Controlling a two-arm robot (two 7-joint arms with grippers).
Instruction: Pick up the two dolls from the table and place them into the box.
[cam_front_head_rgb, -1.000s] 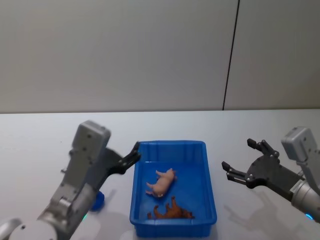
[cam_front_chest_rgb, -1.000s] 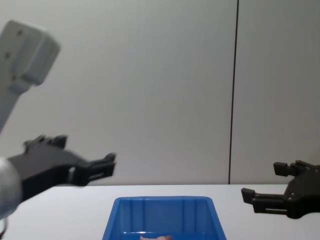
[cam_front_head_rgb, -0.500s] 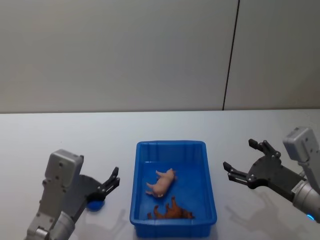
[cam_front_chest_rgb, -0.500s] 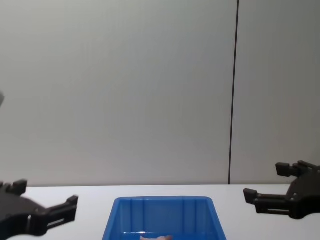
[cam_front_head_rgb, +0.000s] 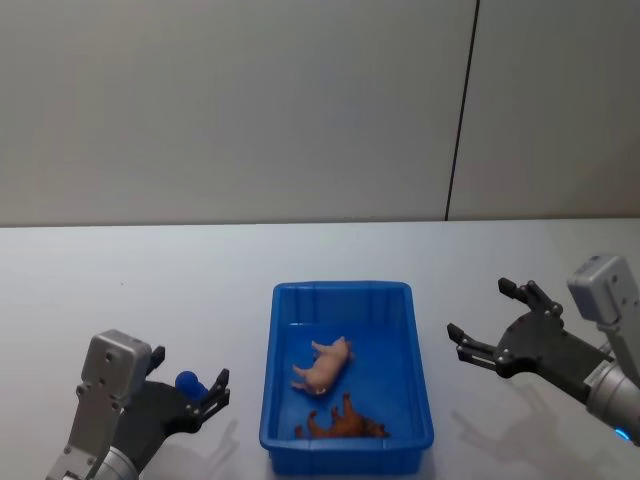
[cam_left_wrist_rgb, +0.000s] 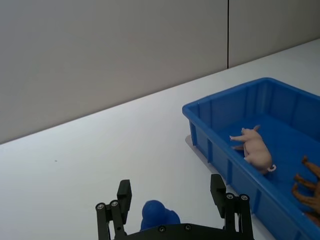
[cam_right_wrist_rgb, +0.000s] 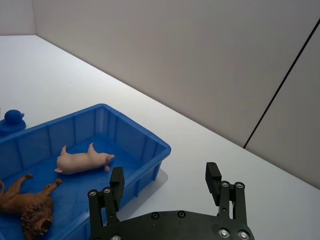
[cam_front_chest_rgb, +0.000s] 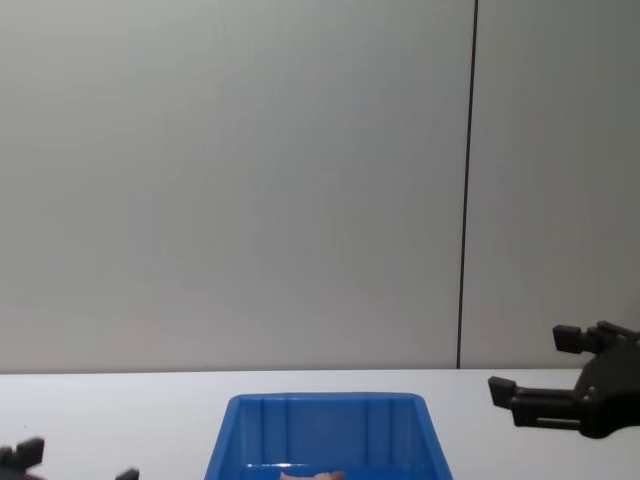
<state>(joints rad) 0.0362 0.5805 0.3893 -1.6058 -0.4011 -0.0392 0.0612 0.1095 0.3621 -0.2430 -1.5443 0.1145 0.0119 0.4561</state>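
Dolls: the pink pig (cam_front_head_rgb: 323, 365) and the brown animal (cam_front_head_rgb: 341, 422) lie on their sides inside the blue box (cam_front_head_rgb: 340, 288), lower centre of the head view. At lower left the left gripper (cam_front_head_rgb: 190, 366) has its jaws released and empty; at lower right the right gripper (cam_front_head_rgb: 478, 308) likewise, above the table (cam_front_head_rgb: 150, 270)

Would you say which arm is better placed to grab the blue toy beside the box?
Left, probably: the left claw, open, is beside the blue toy; the right claw sits beyond the box.
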